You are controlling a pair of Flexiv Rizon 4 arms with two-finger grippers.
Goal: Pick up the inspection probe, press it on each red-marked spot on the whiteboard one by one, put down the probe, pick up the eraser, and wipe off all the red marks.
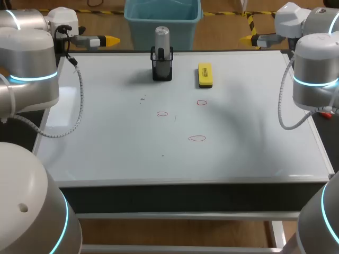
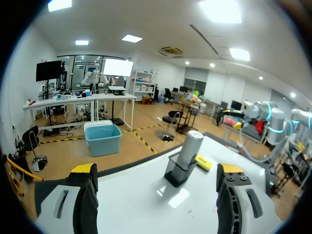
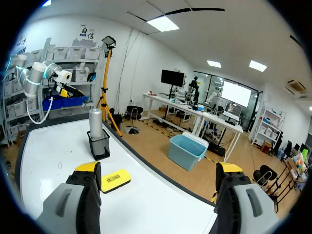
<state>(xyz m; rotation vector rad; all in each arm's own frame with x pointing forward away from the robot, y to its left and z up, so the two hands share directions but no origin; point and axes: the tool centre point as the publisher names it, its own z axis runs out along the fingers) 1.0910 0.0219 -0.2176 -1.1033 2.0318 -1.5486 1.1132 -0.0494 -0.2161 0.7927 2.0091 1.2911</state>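
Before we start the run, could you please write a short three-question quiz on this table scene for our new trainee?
1. How many red marks are drawn on the whiteboard?
2. True or false: the inspection probe stands upright in its black holder.
3. Where is the yellow eraser?
A. standing in the holder
B. lying flat on the whiteboard beside the holder
C. on top of a red mark

Key: 1. three; 2. true; 3. B.
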